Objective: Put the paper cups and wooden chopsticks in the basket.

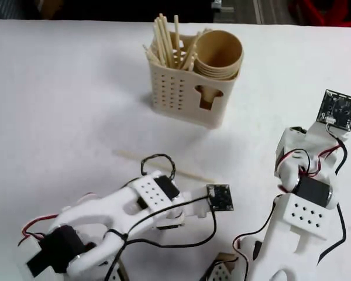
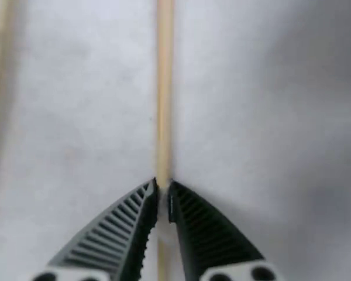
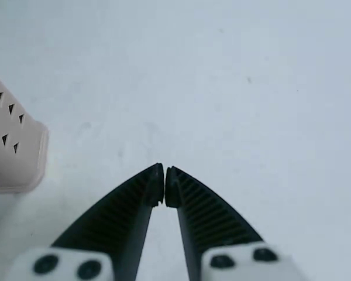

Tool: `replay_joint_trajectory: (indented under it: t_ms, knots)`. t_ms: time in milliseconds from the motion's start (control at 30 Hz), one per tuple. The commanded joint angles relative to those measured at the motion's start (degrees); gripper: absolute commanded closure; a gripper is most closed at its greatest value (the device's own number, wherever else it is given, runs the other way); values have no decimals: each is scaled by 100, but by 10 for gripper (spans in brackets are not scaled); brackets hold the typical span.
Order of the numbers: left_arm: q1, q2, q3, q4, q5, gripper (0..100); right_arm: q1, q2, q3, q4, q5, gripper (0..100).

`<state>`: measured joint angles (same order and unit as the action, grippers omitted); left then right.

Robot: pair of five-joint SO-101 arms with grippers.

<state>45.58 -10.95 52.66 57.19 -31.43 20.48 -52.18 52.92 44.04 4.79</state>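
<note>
Down at the near side of the white worktop point(image 1: 58, 88), the left end effector point(image 2: 164, 196) has its two ribbed black jaws pinched onto a single loose chopstick point(image 2: 164, 88), the pale wooden stick running straight out from between the tips across the surface. From above, another, unheld chopstick point(image 1: 131, 158) lies flat on the worktop, both its ends in view, well short of the basket point(image 1: 184, 96). The basket stands upright toward the far side, cream with a perforated wall. One compartment holds a bundle of chopsticks point(image 1: 167, 41) standing on end and fanning out above the rim; the compartment beside it holds the paper cups point(image 1: 219, 55), nested into one stack with the open mouth up. Over on the other side, the right end effector point(image 3: 164, 186) hangs above bare worktop with its jaws together, tips touching and nothing between them, and a corner of the basket point(image 3: 14, 146) sits off to one side of it, apart from the jaws.
</note>
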Motion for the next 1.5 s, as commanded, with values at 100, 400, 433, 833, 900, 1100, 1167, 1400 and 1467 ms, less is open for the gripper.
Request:
replay_joint_trajectory:
  t_ms: [100,400,433,833,900,1100,1167,1400,1467]
  knots:
    - [13,-40,-923,1187,9,978,22,-92,-44,-101,-44,981]
    - [-998,-40,-2462,2207,0,979,22,-92,-44,-101,-44,981]
    - [-1147,-40,-2690,2312,0,979,13,-92,-44,-101,-44,981]
    - [-1604,-40,-6409,3701,404,978,-31,-48,-44,-101,-44,981]
    - [-1604,-40,-7077,3701,580,978,-119,-48,-35,-101,-44,981]
    - [-1604,-31,-8862,3209,1108,978,-207,-40,-26,-101,-44,981]
    - [-1604,-31,-9222,2848,1222,978,-207,-40,9,-101,-44,981]
    - [-1648,40,-9310,1213,1582,978,-207,-57,149,-330,-44,981]
    - [-1675,75,-9020,545,1758,979,-207,-48,176,-400,-44,981]
